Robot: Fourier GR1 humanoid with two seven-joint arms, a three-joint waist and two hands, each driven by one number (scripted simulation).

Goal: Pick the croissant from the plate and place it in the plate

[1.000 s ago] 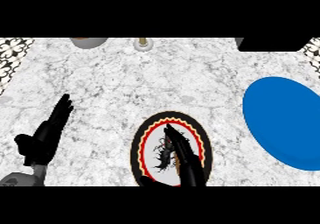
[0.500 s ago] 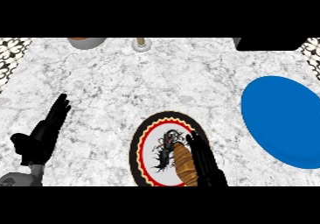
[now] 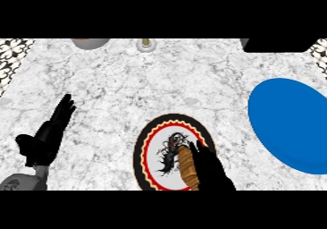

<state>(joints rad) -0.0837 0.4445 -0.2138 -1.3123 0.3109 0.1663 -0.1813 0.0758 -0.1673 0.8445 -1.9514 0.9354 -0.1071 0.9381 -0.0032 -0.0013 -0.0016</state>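
Head view, right robot hand [image 3: 209,167] beside croissant [image 3: 186,167] on patterned plate [image 3: 148,152], left robot hand [image 3: 48,136] released, resting.

A: What colours sit on the counter [image 3: 159,80]?

B: It's white marble with grey veining. At three o'clock lies a plain bright blue plate [image 3: 291,125]. At six o'clock is a patterned plate [image 3: 153,134]: black rim edged in cream, a red ring, a white centre with a black swirling figure.

A: And the croissant [image 3: 186,167]?

B: Golden brown with darker stripes, on that patterned plate.

A: The hands?

B: Both black, the right hand [image 3: 212,170] and the left hand [image 3: 47,136], the left on a grey forearm [image 3: 21,182].
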